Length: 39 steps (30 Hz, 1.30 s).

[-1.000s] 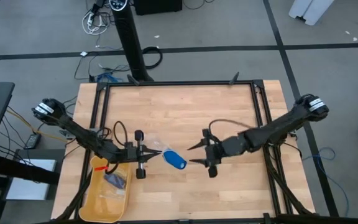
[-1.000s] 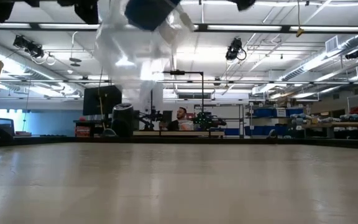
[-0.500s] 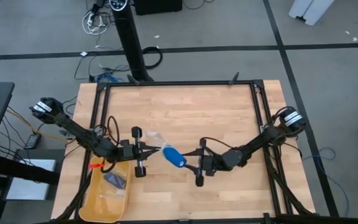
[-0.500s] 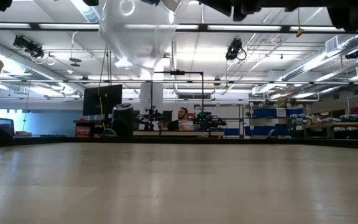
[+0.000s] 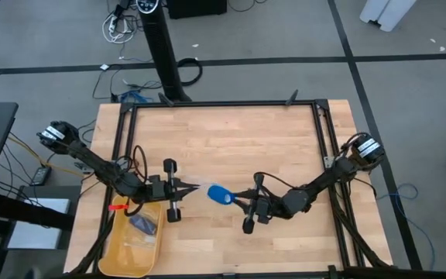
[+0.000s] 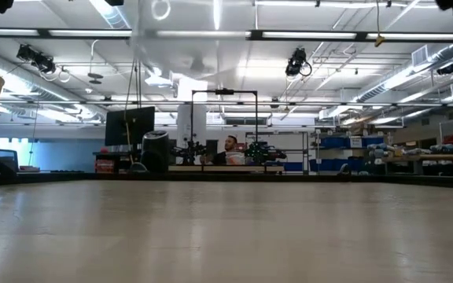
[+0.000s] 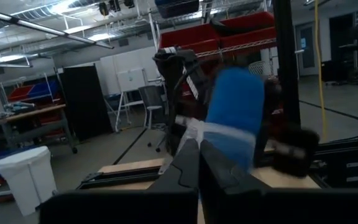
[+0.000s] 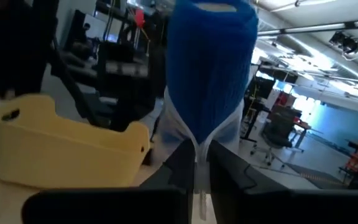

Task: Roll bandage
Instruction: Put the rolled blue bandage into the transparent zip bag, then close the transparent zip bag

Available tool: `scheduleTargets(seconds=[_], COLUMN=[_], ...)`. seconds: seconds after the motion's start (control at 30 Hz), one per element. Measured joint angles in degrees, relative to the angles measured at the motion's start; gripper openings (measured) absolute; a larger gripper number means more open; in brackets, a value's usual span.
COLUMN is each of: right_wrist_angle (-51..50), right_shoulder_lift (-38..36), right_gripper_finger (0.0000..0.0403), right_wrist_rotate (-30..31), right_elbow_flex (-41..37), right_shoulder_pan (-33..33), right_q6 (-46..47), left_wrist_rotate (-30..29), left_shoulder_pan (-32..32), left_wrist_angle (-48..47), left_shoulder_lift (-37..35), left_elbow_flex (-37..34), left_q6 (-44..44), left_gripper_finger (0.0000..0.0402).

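Note:
The bandage point(image 5: 219, 193) is a small blue roll inside a clear plastic bag point(image 7: 219, 140). It hangs above the table's near middle, between my two grippers. My left gripper point(image 5: 193, 188) comes from the table's left and is shut on the bag's left end. My right gripper point(image 5: 235, 197) comes from the right and is shut on the bag's right end. In the right wrist view the bandage point(image 8: 211, 62) fills the space just beyond my right gripper point(image 8: 197, 158). In the left wrist view the bandage point(image 7: 235, 106) shows past my left gripper point(image 7: 197, 155). My left gripper pinches the bag's clear plastic edge point(image 7: 194, 132) between its two fingers, coming level from the table's left. The bag is lifted clear of the table. My right gripper pinches the bag's clear plastic point(image 8: 197, 138) just beside the roll, between its two fingers, coming roughly level from the table's right.
A yellow bin point(image 5: 122, 246) stands at the table's near left corner, below my left arm, with a small dark packet point(image 5: 142, 225) in it. A black frame point(image 5: 223, 104) runs around the wooden table top. Bare wood lies toward the far side.
My right gripper has moved toward the table's left, up to the bag, and has shut on the bag's right end. The blue roll has moved up out of the low view. My left gripper has kept its hold.

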Motion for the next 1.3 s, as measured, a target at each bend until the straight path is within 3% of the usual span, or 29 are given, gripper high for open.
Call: scheduleTargets(seconds=[0.3,0.5,0.63,0.8,1.0,1.17,1.3], right_wrist_angle=[-11.40,-18.79,-24.68,-32.94,-47.75,-45.09,-28.34], right_shoulder_lift=[-6.93,-7.47,-7.47,-9.94,-16.67,-19.40,-18.32], right_gripper_finger=[0.0017,0.0030,0.0029,0.0053,0.0091,0.0101,0.0102], right_wrist_rotate=[-0.07,-5.00,-5.09,0.09,2.46,1.39,-1.01], right_elbow_flex=[0.00,0.87,3.46,5.60,5.87,0.83,-7.45], right_shoulder_pan=[-0.04,-2.23,-3.03,-0.86,2.70,4.14,4.16], right_q6=[3.35,9.68,11.17,11.19,18.49,20.61,21.26], left_wrist_rotate=[-0.02,-0.01,0.00,-3.84,-3.83,-3.80,-2.92], left_shoulder_pan=[0.00,0.44,0.50,0.06,-0.48,-0.48,-0.51], left_wrist_angle=[-2.67,-3.36,-3.42,-3.41,-3.42,-3.03,-1.21], left_shoulder_lift=[0.11,0.52,1.91,2.42,1.64,1.66,1.23], left_elbow_flex=[0.00,0.00,0.00,0.00,0.00,0.00,0.01], left_q6=[-2.96,-4.38,-4.59,-3.26,-2.83,-2.78,-1.43], left_gripper_finger=[0.0000,0.0000,0.0000,0.0000,0.0000,0.0000,0.0000])
